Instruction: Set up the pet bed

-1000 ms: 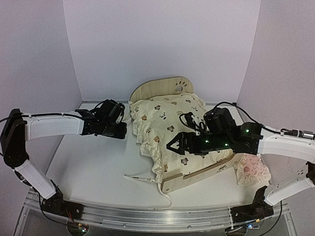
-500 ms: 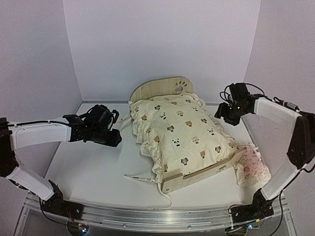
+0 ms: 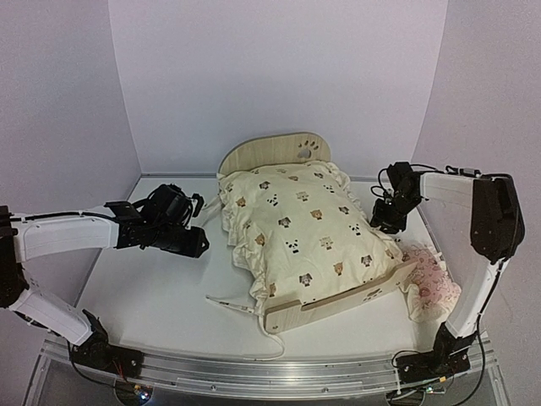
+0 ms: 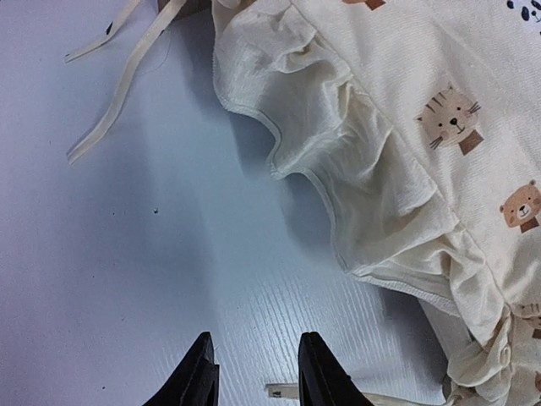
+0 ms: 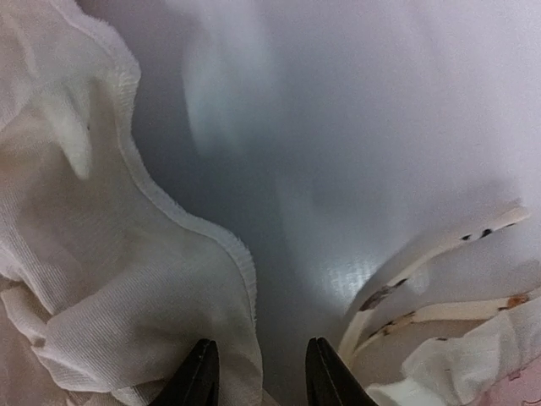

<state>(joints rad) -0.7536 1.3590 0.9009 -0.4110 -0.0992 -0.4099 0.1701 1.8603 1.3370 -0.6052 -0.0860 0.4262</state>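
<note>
fingers (image 4: 201, 376) of our left gripper (image 4: 254, 372) are black and tapered, parted a little over the matte white table (image 4: 127, 254), with nothing between them. our right gripper (image 5: 258, 372) is likewise parted and empty, one tip over the wavy ruffled hem of the cream animal-print cushion (image 5: 101, 279). we see the pet bed (image 3: 264, 156) mid-table between the arms: smooth light wood, rounded headboard with a paw cutout, flat footboard. the soft cushion fills it. a pink ruffled pillow (image 3: 433, 283) lies beside the footboard.
</note>
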